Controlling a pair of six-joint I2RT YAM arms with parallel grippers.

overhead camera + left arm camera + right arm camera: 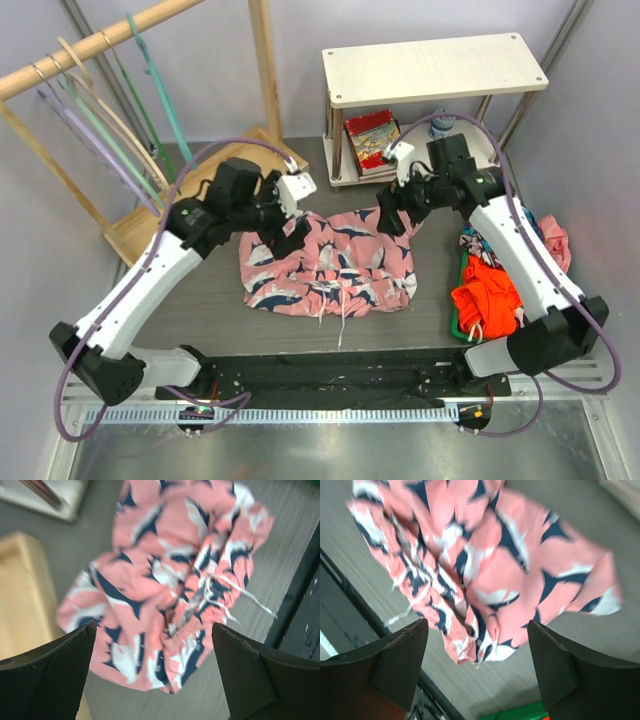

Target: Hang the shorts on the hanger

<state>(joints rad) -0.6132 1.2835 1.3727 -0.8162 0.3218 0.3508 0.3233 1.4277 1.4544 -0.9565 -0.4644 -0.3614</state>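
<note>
The pink shorts (330,265) with navy and white bird shapes lie crumpled on the dark table, white drawstring toward the near edge. My left gripper (289,238) hovers over their far left corner, open and empty. In the left wrist view the shorts (170,580) lie below and between the spread fingers (50,675). My right gripper (391,218) hovers over the far right corner, open and empty. The right wrist view shows the shorts (485,565) below the spread fingers (395,665). The teal hanger (160,95) hangs on the wooden rod at the far left.
A wooden rack (100,45) with several other hangers stands at the far left, its base (140,225) on the table. A white shelf (430,70) with a red box (372,135) stands behind. A green tray (520,714) with an orange-red garment (490,295) sits right.
</note>
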